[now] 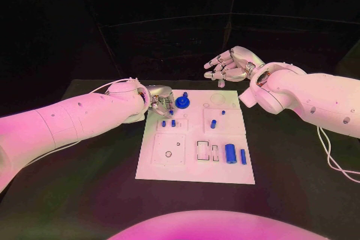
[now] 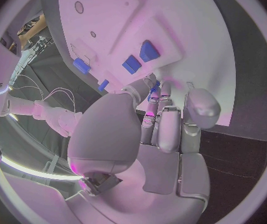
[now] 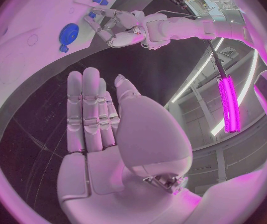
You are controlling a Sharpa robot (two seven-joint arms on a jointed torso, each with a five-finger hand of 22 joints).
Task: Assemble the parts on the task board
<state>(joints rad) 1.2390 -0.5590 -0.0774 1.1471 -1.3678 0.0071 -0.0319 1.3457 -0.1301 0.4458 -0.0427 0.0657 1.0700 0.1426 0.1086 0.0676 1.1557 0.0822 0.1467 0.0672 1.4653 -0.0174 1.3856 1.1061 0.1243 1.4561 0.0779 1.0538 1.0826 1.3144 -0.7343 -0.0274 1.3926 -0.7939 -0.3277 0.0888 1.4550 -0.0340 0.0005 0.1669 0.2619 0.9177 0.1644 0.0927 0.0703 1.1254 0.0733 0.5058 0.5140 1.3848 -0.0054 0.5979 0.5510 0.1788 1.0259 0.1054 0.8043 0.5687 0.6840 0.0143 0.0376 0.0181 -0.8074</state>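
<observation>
- The white task board point(image 1: 196, 169) is laid flat in the middle of the black counter point(image 1: 300, 188), squarely before the robot, so that both arms can reach it from either side.
- The left robot hand point(image 1: 159, 101) is placed over the board's far left corner, just beside the blue round part with an upright stem point(image 1: 183, 102). Its fingers point(image 2: 168, 129) are seen curled downward toward the board; the fingertips are closed on a small blue peg.
- Two short blue pegs point(image 1: 168, 123) are standing in the board just near that hand. It is judged that the hand is kept low here because one of these neighbouring parts is being worked on.
- The right robot hand point(image 1: 231, 64) is held raised beyond the board's far edge, well apart from every part. Its fingers point(image 3: 86, 109) are extended side by side with the palm bare, and nothing is held in it. It is judged to be parked there to leave the board unobstructed for the other arm.
- A small blue peg point(image 1: 213, 124) is set in the raised square plate on the right half of the board.
- A thick blue cylinder point(image 1: 230, 153) and a thinner blue pin point(image 1: 243, 156) are lying lengthwise on the near right part, beside rectangular recesses point(image 1: 202, 150); they appear not yet seated, so the assembly is judged unfinished.
</observation>
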